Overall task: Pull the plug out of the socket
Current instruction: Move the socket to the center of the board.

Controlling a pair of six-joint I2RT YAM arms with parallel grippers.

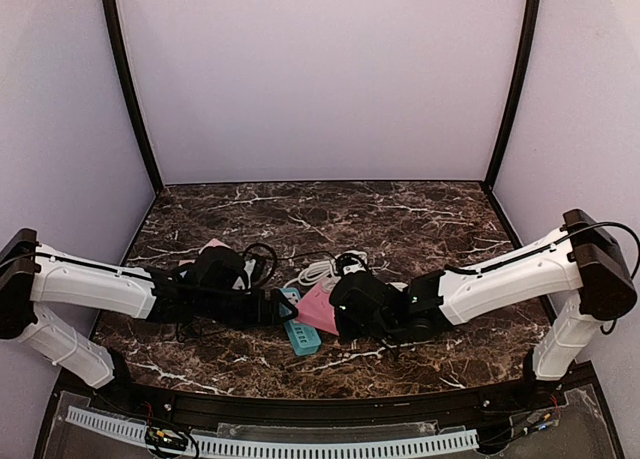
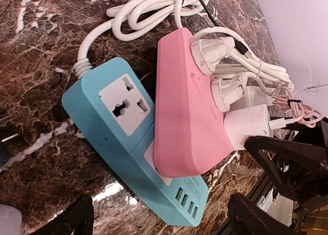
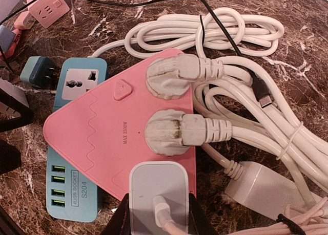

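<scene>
Right hand [image 3: 158, 203] clamps white charger [image 3: 156, 177], hidden overhead.

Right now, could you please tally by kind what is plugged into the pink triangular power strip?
White round mains plugs: 2
White square charger block: 1
Total: 3
</scene>
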